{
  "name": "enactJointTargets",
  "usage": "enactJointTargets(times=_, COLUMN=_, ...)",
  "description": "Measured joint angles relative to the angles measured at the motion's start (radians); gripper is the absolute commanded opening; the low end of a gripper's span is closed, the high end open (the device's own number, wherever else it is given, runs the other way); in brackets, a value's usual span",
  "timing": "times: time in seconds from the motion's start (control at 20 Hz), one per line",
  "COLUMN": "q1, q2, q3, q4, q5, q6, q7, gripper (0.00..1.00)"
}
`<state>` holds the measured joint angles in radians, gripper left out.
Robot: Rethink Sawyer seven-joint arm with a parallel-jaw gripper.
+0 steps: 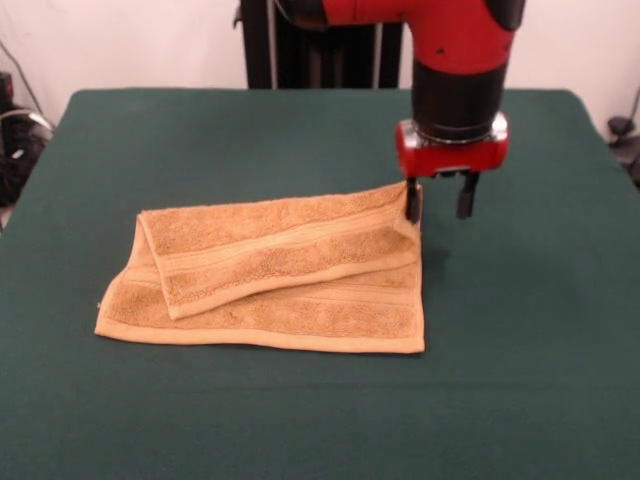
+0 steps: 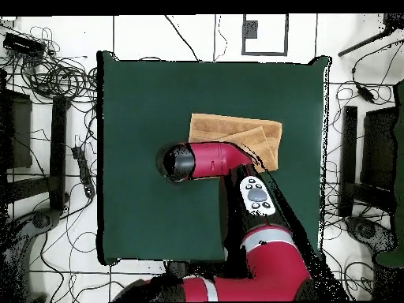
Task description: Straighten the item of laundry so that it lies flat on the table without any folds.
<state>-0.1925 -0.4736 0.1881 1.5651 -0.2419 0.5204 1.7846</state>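
Front view: we are seeing the hand (image 1: 438, 200) hanging with spread fingers astride the lifted corner of the soft, limp towel (image 1: 270, 275), lying folded mid-worktop (image 1: 520, 350); that corner is looking the best grip.

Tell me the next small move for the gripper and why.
Probably close on the raised corner, then draw it away from the fold. The gripper looks open, one finger touching the towel at its lifted far corner. The upper layer lies folded diagonally over the lower one on the table, so the towel is not flat.
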Motion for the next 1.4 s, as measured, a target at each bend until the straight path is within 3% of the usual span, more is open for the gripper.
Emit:
enactJointTargets(times=0.3, q1=-0.001, q2=0.051, q3=-0.004, q4=0.0, q5=-0.092, q6=-0.114, q7=0.0, gripper=1.0)
enactJointTargets(times=0.6, q1=-0.018, q2=0.042, q3=0.002, q4=0.017, q5=-0.16, q6=-0.161, q7=0.0, gripper=1.0)
enactJointTargets(times=1.0, q1=-0.104, q2=0.023, q3=0.071, q4=0.079, q5=-0.275, q6=-0.243, q7=0.0, gripper=1.0)
enactJointTargets(times=1.4, q1=-0.162, q2=0.022, q3=0.121, q4=0.107, q5=-0.315, q6=-0.274, q7=0.0, gripper=1.0)
